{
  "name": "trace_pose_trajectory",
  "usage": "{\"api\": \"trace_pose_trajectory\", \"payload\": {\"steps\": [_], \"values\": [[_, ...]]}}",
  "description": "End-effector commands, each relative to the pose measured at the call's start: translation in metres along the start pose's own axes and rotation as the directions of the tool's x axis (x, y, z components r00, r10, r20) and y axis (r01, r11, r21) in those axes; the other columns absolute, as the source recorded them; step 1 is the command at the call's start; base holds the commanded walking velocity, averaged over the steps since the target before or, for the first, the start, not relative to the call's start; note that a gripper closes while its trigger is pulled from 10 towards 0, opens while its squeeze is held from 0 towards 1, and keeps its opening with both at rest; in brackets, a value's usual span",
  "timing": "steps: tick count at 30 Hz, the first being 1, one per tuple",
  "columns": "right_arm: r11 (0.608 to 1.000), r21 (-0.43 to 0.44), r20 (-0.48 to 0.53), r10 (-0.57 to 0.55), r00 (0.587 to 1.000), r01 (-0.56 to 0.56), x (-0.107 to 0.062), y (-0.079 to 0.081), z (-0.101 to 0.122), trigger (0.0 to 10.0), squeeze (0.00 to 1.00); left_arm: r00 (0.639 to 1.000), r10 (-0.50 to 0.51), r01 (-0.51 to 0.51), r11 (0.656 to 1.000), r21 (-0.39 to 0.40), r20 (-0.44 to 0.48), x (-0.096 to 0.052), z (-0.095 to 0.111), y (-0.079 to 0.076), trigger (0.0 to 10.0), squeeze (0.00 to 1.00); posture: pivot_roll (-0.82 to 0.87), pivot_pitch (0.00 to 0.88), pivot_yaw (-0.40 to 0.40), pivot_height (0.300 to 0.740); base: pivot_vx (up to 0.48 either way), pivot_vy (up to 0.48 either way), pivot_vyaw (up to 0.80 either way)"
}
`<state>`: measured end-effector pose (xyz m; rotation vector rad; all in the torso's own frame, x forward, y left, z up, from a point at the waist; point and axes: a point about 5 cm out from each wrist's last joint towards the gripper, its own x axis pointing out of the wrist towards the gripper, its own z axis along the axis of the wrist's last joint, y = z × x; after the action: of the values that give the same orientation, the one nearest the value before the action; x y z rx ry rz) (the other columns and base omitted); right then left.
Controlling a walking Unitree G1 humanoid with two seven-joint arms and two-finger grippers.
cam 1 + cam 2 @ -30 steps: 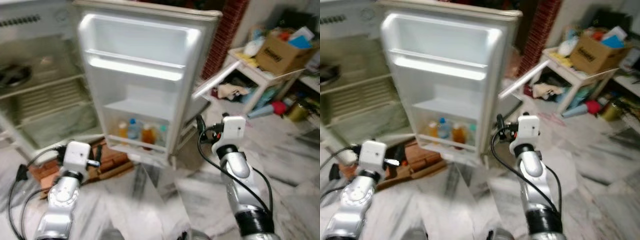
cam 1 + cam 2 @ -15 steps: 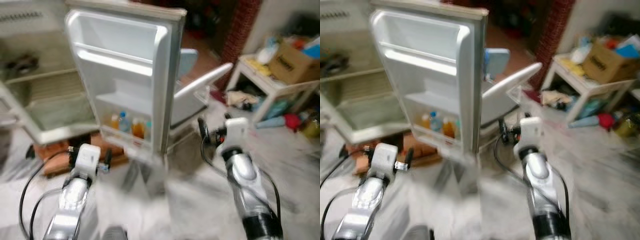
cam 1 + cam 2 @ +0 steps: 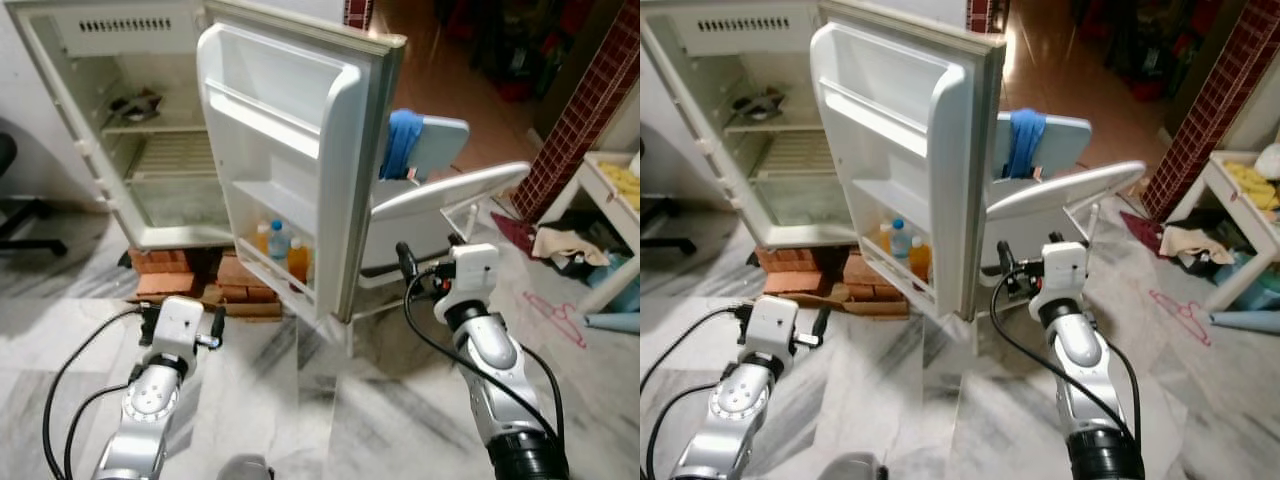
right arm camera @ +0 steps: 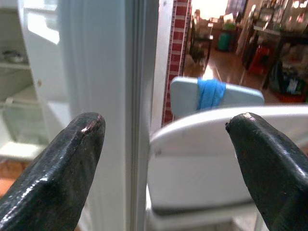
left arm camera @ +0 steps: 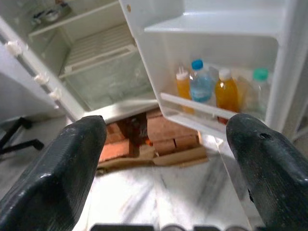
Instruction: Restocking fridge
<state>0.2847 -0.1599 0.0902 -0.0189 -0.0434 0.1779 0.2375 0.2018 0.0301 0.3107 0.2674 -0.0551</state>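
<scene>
Although the fridge (image 3: 150, 130) and its door (image 3: 300, 160) sat a little lower and closer in your head views 1 second ago, and everything smeared half a second ago, that shift is the camera turning and backing off, not the things moving; now the picture is sharp and you can see the whole open cabinet with its wire shelves and the door swung wide toward you. For restocking, that reads as a step back to line up, with nothing in either gripper to put away yet. Your left gripper (image 5: 163, 144) has its 2 fingers spread wide and carries nothing, aimed at the door's lowest rack, where 4 bottles (image 5: 216, 91) stand in a row, near but well short of touching. Your right gripper (image 4: 163, 144) is also spread and bare, pointing at the door's outer edge (image 4: 130, 110), with a white chair (image 3: 440, 200) just behind the door and a blue cloth (image 3: 400, 140) draped over its back.
</scene>
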Motion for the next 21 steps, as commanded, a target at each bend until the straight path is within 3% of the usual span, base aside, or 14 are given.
{"api": "trace_pose_trajectory", "payload": {"steps": [1, 6, 15, 17, 21], "values": [[1.0, 0.006, 0.017, 0.013, 1.0, -0.013, 0.004, 0.005, 0.004, 10.0, 0.0, 1.0, 0.02, -0.02, 1.0, 0.005, 0.004, 0.001, 0.002, 0.007, 10.0, 0.0, 0.08, 0.008, -0.037, 0.74, 0.48, 0.0, 0.0], [1.0, -0.007, 0.02, 0.018, 1.0, -0.018, 0.004, 0.006, 0.004, 10.0, 0.0, 1.0, 0.014, -0.014, 1.0, -0.012, 0.009, 0.001, 0.002, 0.004, 10.0, 0.0, 0.08, 0.008, -0.039, 0.74, 0.44, 0.0, 0.0], [1.0, -0.024, 0.026, 0.017, 1.0, -0.017, 0.005, 0.006, 0.005, 10.0, 0.0, 0.999, 0.004, -0.006, 0.997, -0.071, -0.037, -0.007, -0.008, -0.001, 10.0, 0.0, 0.08, 0.01, -0.039, 0.74, 0.0, 0.0, 0.0], [0.998, -0.04, 0.042, 0.042, 0.998, -0.041, 0.006, 0.006, 0.007, 10.0, 0.0, 0.996, 0.026, -0.035, 0.993, -0.109, -0.079, -0.015, -0.02, 0.001, 10.0, 0.0, 0.09, 0.012, -0.044, 0.74, 0.0, 0.0, 0.74], [0.998, -0.046, 0.053, 0.045, 0.998, -0.043, 0.014, 0.008, 0.011, 10.0, 0.0, 0.996, 0.035, -0.043, 0.994, -0.099, -0.084, -0.017, -0.022, 0.002, 10.0, 0.0, 0.1, 0.009, -0.05, 0.74, 0.0, 0.0, 0.74]]}}
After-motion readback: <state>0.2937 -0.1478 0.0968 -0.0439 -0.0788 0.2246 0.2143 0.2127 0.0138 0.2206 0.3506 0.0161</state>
